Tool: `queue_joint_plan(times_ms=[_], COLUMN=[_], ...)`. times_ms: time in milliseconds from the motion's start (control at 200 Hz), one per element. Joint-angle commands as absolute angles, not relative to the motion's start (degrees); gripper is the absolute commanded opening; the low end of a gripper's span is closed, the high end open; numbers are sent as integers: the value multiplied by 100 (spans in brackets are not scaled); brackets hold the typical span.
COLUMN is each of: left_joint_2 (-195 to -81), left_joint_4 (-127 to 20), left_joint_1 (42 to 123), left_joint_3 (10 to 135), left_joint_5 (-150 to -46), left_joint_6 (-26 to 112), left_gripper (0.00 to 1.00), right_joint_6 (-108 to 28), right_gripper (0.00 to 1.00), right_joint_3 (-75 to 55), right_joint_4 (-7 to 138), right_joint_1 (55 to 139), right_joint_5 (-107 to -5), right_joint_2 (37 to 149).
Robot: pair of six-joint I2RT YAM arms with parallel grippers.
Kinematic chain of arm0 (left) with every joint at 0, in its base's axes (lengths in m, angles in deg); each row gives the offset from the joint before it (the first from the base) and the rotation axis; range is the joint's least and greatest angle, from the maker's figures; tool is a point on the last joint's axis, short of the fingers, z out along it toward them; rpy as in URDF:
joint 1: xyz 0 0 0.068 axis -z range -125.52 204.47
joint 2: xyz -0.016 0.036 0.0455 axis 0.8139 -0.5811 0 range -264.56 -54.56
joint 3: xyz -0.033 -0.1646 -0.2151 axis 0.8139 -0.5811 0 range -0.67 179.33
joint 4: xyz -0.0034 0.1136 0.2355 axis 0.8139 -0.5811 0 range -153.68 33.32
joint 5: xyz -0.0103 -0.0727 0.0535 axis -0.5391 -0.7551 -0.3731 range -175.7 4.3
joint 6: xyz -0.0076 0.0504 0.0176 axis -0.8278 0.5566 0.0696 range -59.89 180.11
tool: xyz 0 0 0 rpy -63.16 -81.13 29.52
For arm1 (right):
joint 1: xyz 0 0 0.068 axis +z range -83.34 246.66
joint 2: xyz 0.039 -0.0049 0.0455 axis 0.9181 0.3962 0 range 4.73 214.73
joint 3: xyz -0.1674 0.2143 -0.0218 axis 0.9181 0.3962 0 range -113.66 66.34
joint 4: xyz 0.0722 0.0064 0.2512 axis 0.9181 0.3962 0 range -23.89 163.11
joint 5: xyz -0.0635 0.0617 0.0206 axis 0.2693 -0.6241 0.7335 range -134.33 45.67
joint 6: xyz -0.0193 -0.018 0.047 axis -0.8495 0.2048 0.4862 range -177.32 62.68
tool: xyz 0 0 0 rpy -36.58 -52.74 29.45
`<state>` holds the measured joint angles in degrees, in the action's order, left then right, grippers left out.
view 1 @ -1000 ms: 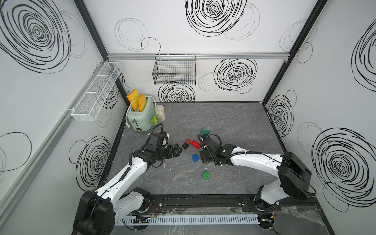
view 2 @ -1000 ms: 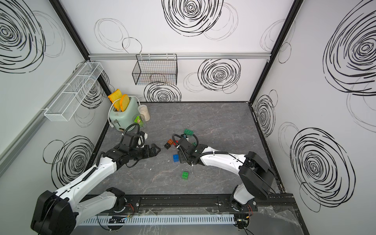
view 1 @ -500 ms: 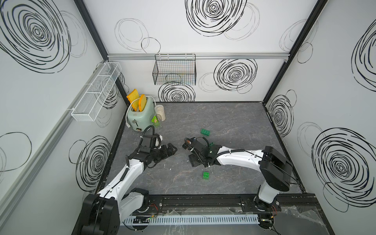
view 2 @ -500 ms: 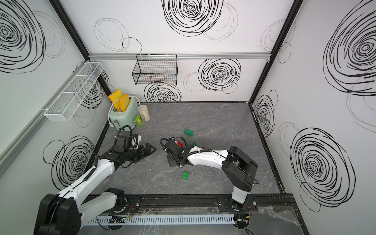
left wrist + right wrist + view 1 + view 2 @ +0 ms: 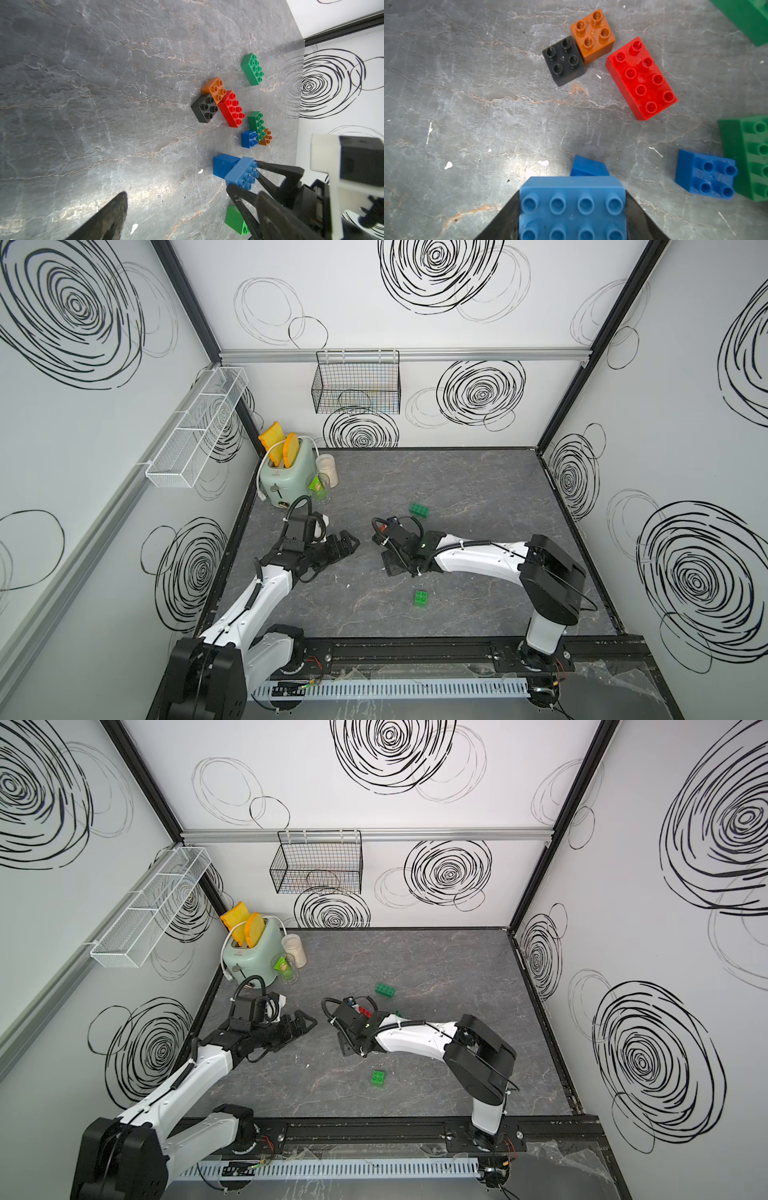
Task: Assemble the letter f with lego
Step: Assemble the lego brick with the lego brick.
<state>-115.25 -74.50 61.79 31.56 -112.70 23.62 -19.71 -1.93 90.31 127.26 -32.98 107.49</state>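
**Desk:** How far is the F?

**Me:** Barely started, I judge. My right fingers (image 5: 276,170) grip a light blue oblong brick (image 5: 572,205) by its ends, over a dark blue brick (image 5: 223,166); joined or not, I cannot tell. My left fingers (image 5: 108,218) gape wide, empty. On the worktop (image 5: 467,104) a black square (image 5: 563,60) and an orange square (image 5: 592,35) touch, a red oblong (image 5: 641,79) just beside; nothing reads as a letter. In both top views a green oblong (image 5: 419,510) lies at one o'clock of the right fingers, a green square (image 5: 421,598) at five.

**Desk:** Any writing?

**Me:** None I can read

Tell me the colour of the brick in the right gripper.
Light blue brick, clearest in right wrist view.
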Motion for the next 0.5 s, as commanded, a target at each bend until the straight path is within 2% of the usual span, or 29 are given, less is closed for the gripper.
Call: queue_joint_plan(times_ms=[0, 495], left_joint_2=[-11430, -11411], left_joint_4=[-7242, -7173], left_joint_1=[6110, 6060], left_joint_3=[3088, 3045], left_joint_5=[-11303, -11304], left_joint_6=[2311, 2267], left_gripper=[98, 98], right_joint_6=[-1730, -1437], right_gripper=[61, 62], right_joint_3=[-283, -187], right_joint_4=[9308, 9220], right_joint_1=[12669, 12627], right_joint_5=[-3126, -3281], right_joint_2=[10760, 10860])
